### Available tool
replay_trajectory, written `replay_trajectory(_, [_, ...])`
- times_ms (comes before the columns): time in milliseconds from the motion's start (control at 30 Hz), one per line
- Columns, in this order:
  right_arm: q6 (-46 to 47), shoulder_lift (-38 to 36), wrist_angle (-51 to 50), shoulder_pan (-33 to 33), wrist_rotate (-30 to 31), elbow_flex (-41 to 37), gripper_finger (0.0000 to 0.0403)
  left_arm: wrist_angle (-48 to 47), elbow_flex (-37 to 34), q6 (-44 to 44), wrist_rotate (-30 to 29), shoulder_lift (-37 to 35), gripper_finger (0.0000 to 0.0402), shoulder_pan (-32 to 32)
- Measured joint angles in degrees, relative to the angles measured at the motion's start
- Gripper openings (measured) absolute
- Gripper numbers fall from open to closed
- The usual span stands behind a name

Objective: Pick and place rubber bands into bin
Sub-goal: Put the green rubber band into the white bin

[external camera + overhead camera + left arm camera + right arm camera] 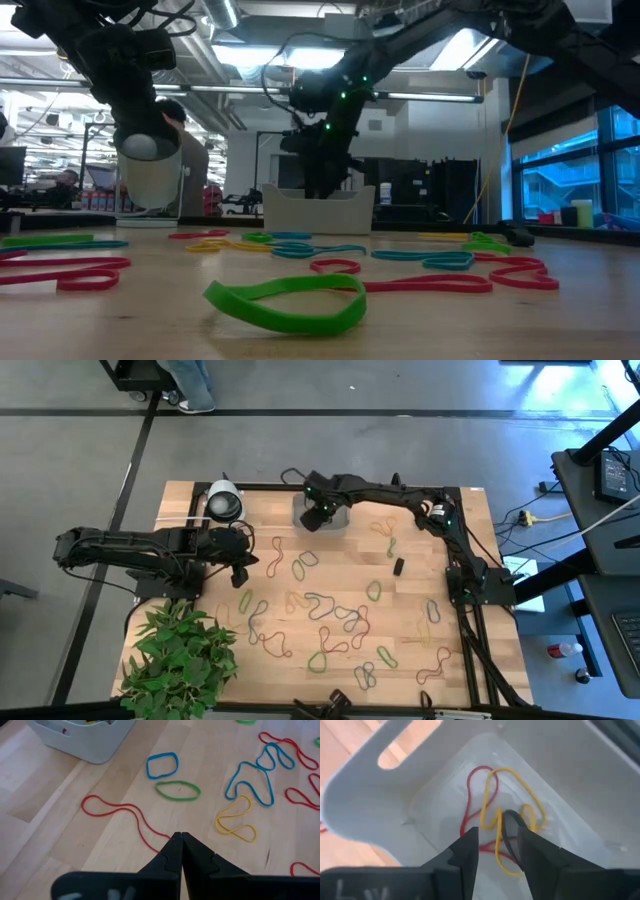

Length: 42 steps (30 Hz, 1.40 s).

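Many rubber bands [320, 615] in red, green, blue and yellow lie flat over the wooden table. The translucent bin [340, 517] stands at the far edge, with a red and a yellow band [492, 795] on its floor. My right gripper [497, 834] is open and reaches down into the bin [365, 795]. A dark loop [511, 827] shows between its fingers. My left gripper [178, 836] is shut and hangs over the table's left part [240, 573]. A long red band [115, 812] lies below its fingertips, which hide the band's near end. My right gripper points down into the bin with a dark loop [509, 822] close against one finger [527, 840]. I cannot tell whether the finger touches it. My left gripper hides the red band's near end, but it does not touch the band.
A white-and-black lamp stands at the far left corner. A green plant [180, 660] covers the near left corner. A small black object [398, 567] lies right of centre. Blue [162, 765], green [177, 790] and yellow [235, 820] bands lie beyond the left gripper.
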Motion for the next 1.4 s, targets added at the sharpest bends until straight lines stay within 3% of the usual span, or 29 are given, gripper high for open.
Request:
replay_trajectory(267, [-0.5, -0.3, -2.6, 0.2, 0.0, 4.6, 0.0131, 0.0, 0.0, 0.6, 0.0, 0.0, 0.0002, 0.0])
replay_trajectory(533, [-1.5, -4.6, -7.9, 4.8, -0.1, 4.2, 0.0016, -0.2, 0.0, 3.2, 0.4, 0.0, 0.0002, -0.3])
replay_trajectory(633, [-0.7, -7.2, -8.2, 7.0, 0.0, 1.9, 0.001, -0.2, 0.0, 6.3, 2.3, 0.0, 0.0002, -0.3])
replay_trajectory(833, [6.1, -16.7, -5.1, 12.7, 3.6, -10.4, 0.0007, -0.2, 0.0, 6.9, 3.4, 0.0, 0.0002, -0.3])
replay_trajectory(1133, [21.1, -37.7, 14.5, 26.5, 8.7, -40.8, 0.0011, -1.2, 1.1, 6.9, 3.0, 1.0, 0.0002, -1.6])
replay_trajectory(1400, [30.3, -53.5, 18.6, 37.1, 13.2, -58.2, 0.0003, -8.4, 8.5, 6.2, -1.0, 9.7, 0.0003, -5.1])
